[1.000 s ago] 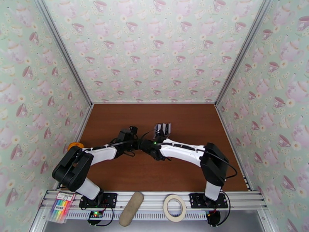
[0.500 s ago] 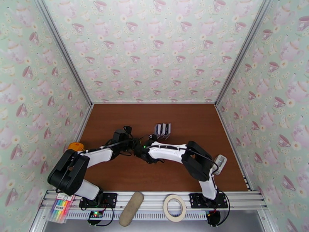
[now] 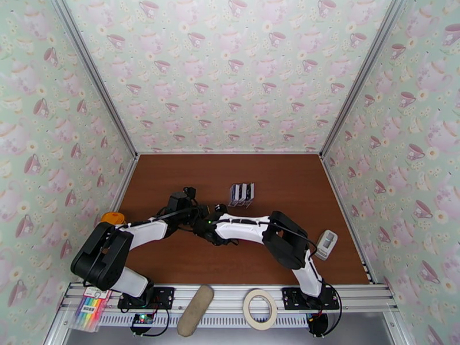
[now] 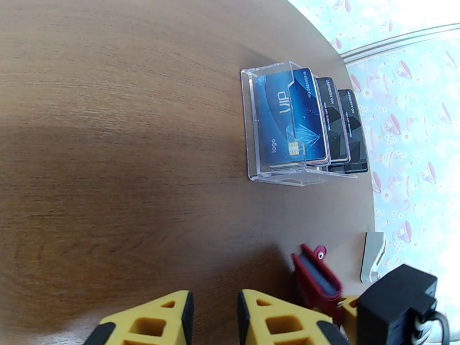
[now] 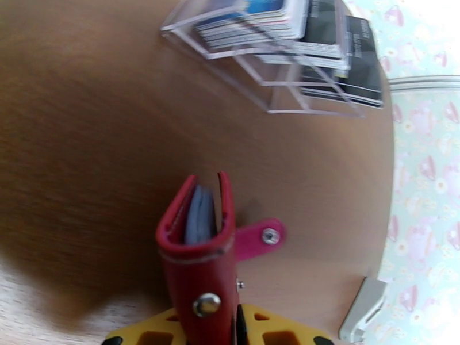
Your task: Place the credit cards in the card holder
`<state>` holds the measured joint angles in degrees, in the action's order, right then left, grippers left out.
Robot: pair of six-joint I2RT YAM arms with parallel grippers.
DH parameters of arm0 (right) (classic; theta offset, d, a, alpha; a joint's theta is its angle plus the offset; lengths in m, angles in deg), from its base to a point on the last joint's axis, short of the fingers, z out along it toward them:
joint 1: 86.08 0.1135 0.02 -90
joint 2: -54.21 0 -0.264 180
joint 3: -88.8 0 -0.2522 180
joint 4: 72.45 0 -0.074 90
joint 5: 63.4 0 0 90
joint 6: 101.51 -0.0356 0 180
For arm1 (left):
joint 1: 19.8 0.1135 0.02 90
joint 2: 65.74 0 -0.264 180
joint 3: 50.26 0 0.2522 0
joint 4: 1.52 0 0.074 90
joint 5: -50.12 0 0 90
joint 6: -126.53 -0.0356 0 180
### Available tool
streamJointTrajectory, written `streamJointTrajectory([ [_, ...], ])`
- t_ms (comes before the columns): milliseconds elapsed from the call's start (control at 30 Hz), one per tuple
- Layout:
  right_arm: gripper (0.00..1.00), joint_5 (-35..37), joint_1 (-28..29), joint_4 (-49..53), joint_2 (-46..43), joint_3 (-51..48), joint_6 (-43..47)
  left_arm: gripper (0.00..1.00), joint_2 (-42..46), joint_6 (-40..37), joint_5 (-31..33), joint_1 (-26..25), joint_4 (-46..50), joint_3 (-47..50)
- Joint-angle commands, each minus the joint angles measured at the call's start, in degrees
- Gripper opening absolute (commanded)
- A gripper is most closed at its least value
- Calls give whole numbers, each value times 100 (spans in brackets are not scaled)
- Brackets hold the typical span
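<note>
The card holder, a red wallet with a pink snap tab, is held up above the brown table. My right gripper is shut on its lower end, and a grey-blue card sits inside the fold. From the left wrist view the card holder is at the lower right. My left gripper is slightly open just left of it, with only table between its yellow fingers. More credit cards, a blue one and black ones, stand in a clear acrylic stand beyond both grippers.
A small white-grey object lies on the table at the right, near the right arm's elbow. An orange item sits by the left wall. A tape roll, a beige pad and a marker pack rest on the front rail.
My right arm has shifted left toward the left gripper and its elbow has swung in, uncovering the white-grey object at the right. The left arm drew back slightly.
</note>
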<state>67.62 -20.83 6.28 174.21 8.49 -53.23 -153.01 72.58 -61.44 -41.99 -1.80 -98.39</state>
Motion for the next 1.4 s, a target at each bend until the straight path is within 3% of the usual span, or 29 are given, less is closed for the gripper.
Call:
streamJointTrajectory([
  [0,27,-296,22,-335,100,64,120,28,26,31,-23,31,-113,40],
  [500,32,-669,25,-817,-63,-116,234,28,-220,44,-177,32,-99,-80],
  [800,41,-798,20,-1074,-428,-369,294,28,-402,67,-278,-22,-28,-199],
  [1033,40,-1003,-192,-1535,-1367,-1019,261,28,-590,-17,-387,-251,109,-407],
  [1367,40,-1826,-1235,-2542,-3262,-2678,258,28,-936,-26,-552,-901,281,-796],
])
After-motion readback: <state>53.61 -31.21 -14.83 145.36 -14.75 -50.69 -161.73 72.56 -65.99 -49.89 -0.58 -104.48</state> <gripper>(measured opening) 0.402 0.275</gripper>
